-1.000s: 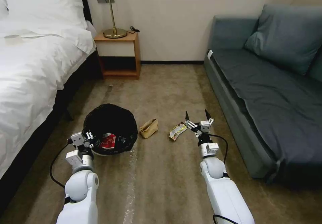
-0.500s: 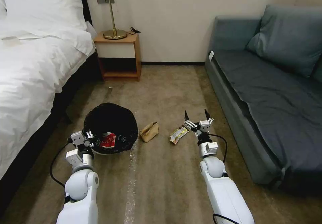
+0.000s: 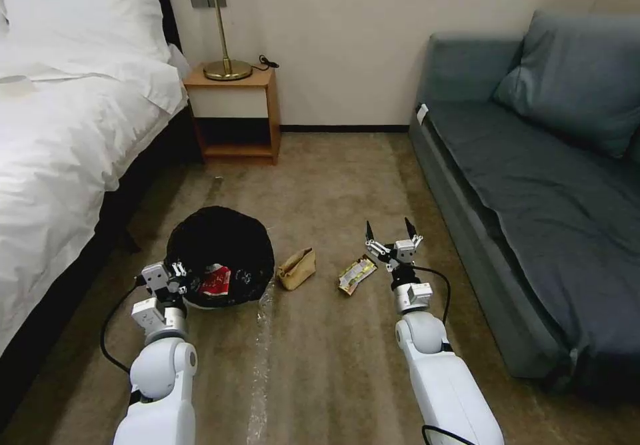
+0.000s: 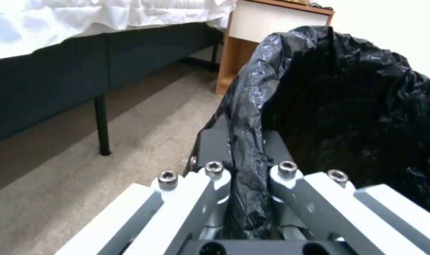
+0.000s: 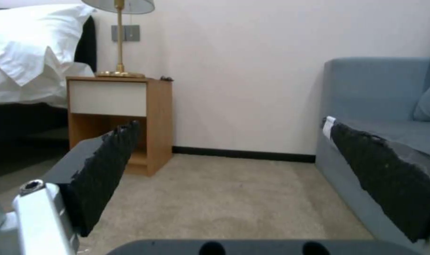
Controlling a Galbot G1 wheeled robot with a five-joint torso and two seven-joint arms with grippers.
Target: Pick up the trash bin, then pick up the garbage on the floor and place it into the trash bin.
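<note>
The trash bin [image 3: 223, 248] with its black bag liner stands on the carpet left of centre, and a red snack packet [image 3: 215, 279] lies inside it. My left gripper [image 3: 175, 273] is shut on the bin's near rim; the left wrist view shows the liner [image 4: 245, 156] pinched between the fingers. On the floor right of the bin lie a tan paper bag [image 3: 297, 269] and a yellow-and-black wrapper [image 3: 355, 273]. My right gripper [image 3: 389, 230] is open, held above the carpet just right of the wrapper, its black pads [image 5: 106, 163] spread wide.
A white bed [image 3: 60, 138] runs along the left, and a wooden nightstand [image 3: 233, 115] with a brass lamp stands at the wall. A grey-blue sofa [image 3: 533, 191] lines the right side. A strip of clear plastic [image 3: 261, 358] lies on the open carpet between my arms.
The whole head view has shifted slightly, so the camera has moved. The paper bag and wrapper sit a little lower and further right in the picture. Both grippers keep their pose.
</note>
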